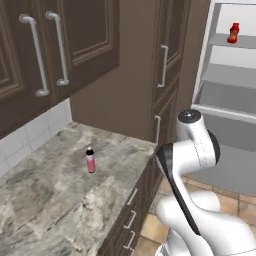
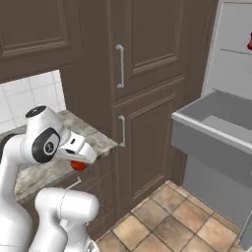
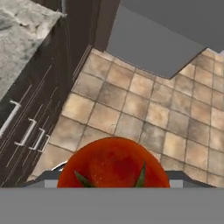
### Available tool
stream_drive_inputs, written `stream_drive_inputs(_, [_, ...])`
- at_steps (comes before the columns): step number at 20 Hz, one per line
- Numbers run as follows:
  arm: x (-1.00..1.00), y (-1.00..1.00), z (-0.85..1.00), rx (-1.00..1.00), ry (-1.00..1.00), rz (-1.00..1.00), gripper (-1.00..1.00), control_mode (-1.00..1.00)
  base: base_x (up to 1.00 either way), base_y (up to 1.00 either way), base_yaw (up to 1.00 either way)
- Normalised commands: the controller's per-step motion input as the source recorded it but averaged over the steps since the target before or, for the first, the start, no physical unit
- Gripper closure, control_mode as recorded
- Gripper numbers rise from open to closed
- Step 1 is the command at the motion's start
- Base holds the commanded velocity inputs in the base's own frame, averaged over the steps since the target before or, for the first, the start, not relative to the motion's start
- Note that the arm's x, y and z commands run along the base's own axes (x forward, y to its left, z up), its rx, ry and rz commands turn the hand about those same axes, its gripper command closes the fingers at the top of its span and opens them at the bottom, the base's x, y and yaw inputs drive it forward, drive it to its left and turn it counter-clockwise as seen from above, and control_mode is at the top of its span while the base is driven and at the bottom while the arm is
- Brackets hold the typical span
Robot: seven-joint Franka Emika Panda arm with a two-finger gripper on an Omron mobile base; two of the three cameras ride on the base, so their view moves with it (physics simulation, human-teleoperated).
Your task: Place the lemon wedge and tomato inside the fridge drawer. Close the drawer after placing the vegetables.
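The red-orange tomato (image 3: 113, 164) sits between my fingertips at the bottom of the hand view, and my gripper (image 3: 113, 176) is shut on it. From the right base view, the tomato (image 2: 78, 166) hangs under my hand (image 2: 78, 156), just off the counter's edge and above the tiled floor. The fridge drawer (image 2: 206, 140) stands pulled out to the right, a pale grey box with its inside open to view, well apart from the gripper. Its rim (image 1: 220, 111) also shows under the fridge shelves. The lemon wedge is out of view.
A slim pink bottle (image 1: 90, 161) stands on the marble counter (image 1: 45, 195). A red sauce bottle (image 1: 233, 33) stands on an upper fridge shelf. Dark cabinet doors with handles (image 2: 119, 66) lie between counter and fridge. Tiled floor (image 3: 131, 105) lies below the hand.
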Motion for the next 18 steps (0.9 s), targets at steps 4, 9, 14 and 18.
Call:
stream_drive_inputs(4, [0.00,0.00,0.00,0.00,0.00,0.00,1.00,1.00,0.00,-0.16,-0.69])
stream_drive_inputs(9, [0.00,0.00,0.00,0.00,0.00,0.00,1.00,1.00,0.09,-0.09,-0.69])
stream_drive_inputs(14, [0.00,0.00,0.00,0.00,0.00,0.00,1.00,1.00,0.50,0.00,-0.51])
stream_drive_inputs(18, [0.00,0.00,0.00,0.00,0.00,0.00,1.00,1.00,0.66,-0.11,-0.23])
